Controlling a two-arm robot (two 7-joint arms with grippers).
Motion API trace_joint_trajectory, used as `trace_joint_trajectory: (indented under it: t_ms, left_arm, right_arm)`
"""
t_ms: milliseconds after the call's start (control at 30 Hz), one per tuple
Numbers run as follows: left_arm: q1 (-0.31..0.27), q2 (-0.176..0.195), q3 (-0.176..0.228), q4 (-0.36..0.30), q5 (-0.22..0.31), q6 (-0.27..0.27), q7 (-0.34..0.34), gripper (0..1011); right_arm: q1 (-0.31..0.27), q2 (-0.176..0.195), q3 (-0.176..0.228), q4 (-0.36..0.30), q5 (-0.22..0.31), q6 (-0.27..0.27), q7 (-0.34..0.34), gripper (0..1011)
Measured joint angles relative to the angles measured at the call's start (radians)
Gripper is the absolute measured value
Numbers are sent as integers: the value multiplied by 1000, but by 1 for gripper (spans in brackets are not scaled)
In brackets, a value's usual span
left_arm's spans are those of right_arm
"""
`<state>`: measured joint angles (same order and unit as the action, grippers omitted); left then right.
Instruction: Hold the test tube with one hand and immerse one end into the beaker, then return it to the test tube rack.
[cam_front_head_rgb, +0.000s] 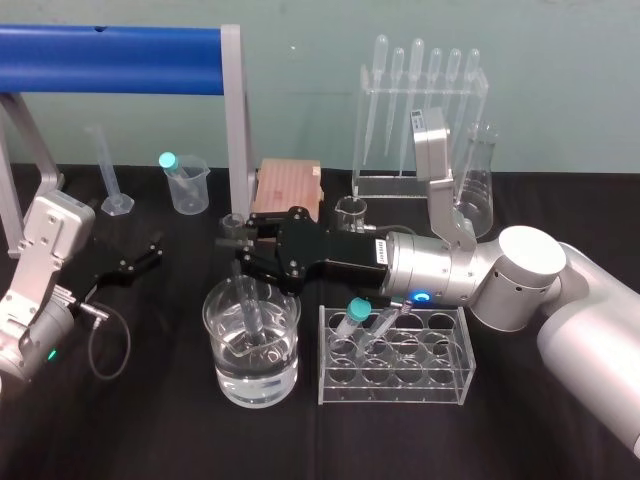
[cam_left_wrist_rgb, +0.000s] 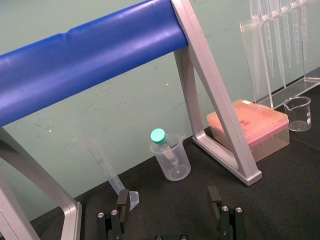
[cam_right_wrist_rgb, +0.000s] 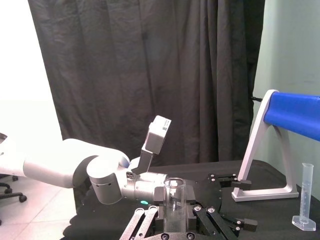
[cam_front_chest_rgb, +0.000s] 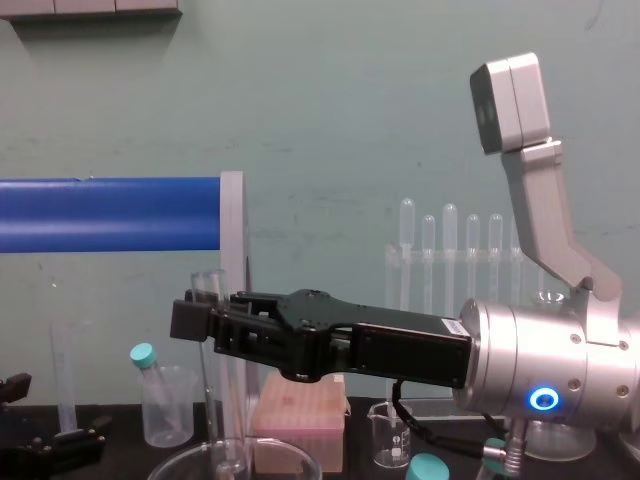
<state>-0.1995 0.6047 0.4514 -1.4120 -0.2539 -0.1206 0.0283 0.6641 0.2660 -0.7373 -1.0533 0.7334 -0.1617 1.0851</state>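
On the black table (cam_front_head_rgb: 150, 430) before the teal wall, your right arm reaches across to the left, and the right gripper (cam_front_head_rgb: 240, 252) clamps the test tube (cam_front_head_rgb: 250, 305) near upright, its lower end in the water of the beaker (cam_front_head_rgb: 256, 395). The test tube rack (cam_front_head_rgb: 395, 388) stands just right of the beaker, with a teal-capped tube (cam_front_head_rgb: 357, 312) leaning in it. Your left gripper (cam_left_wrist_rgb: 169, 200) sits parked at the left, fingers apart, facing the blue-barred frame (cam_front_head_rgb: 110, 60).
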Motion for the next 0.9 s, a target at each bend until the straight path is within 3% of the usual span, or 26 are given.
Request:
trace_joint_trajectory:
  t_ms: [900]
  left_arm:
    - [0,0,0,0,0,0,0,1000]
  right_arm:
    - [0,0,0,0,0,0,0,247]
